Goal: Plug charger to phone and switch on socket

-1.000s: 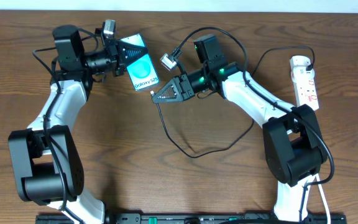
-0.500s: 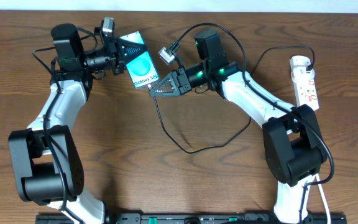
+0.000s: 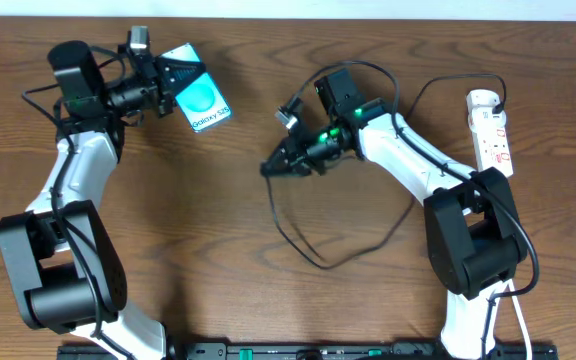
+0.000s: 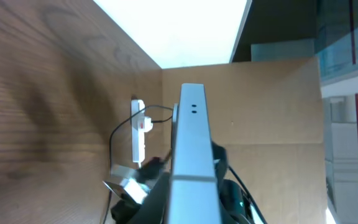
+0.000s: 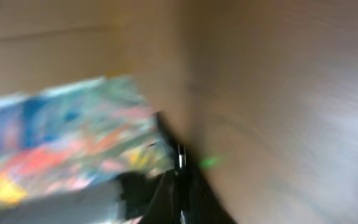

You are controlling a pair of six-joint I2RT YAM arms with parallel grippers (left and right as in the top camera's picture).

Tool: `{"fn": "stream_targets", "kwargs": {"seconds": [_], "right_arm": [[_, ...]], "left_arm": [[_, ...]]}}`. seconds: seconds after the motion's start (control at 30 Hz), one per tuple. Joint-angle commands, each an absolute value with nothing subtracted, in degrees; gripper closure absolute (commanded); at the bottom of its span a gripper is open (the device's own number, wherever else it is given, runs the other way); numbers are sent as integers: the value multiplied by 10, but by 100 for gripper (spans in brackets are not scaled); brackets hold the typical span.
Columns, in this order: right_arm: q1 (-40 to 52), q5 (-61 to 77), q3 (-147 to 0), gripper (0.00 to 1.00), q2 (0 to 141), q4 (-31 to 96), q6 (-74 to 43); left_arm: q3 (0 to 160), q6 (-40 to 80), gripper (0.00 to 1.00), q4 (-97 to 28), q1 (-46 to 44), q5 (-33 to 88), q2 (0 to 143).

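Observation:
My left gripper [image 3: 176, 78] is shut on the phone [image 3: 204, 103] and holds it up at the far left, its light blue screen showing from above. The left wrist view shows the phone [image 4: 191, 149] edge-on between the fingers [image 4: 160, 199]. Right of the middle, my right gripper [image 3: 270, 167] is shut on the tip end of the charger [image 3: 300, 246]. The thin black cable loops down over the table and back up to the right. A wide gap separates the tip from the phone. The white socket [image 3: 492, 128] lies at the far right. The right wrist view is blurred, with the gripper [image 5: 182, 193] shut around a thin plug tip [image 5: 180, 158].
The socket's white cord [image 3: 516, 310] runs down past the right arm's base [image 3: 473, 250]. The wooden table's far edge [image 3: 288, 18] meets a white wall. In the left wrist view the socket [image 4: 137, 130] and the right arm [image 4: 135, 190] show beyond the phone.
The left arm has swung the phone left and away. The right gripper has pulled back to the lower right with the charger tip, so the gap between tip and phone has widened.

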State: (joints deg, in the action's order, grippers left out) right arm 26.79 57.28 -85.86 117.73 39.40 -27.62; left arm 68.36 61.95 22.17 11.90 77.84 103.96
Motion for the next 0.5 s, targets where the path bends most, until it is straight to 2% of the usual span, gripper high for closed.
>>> {"fn": "stream_targets", "kwargs": {"seconds": [0.0, 0.1, 0.23, 0.47], "right_arm": [[264, 266, -860, 98, 1179, 474, -298], [264, 81, -860, 98, 1179, 553, -346], [264, -45, -860, 98, 1179, 596, -368], [263, -91, -853, 98, 1179, 588, -368]], "left_arm": [[685, 631, 93, 231, 118, 799, 1036], [685, 631, 93, 231, 118, 799, 1036], [685, 631, 93, 231, 118, 799, 1036], [685, 631, 93, 231, 118, 804, 1036]]}}
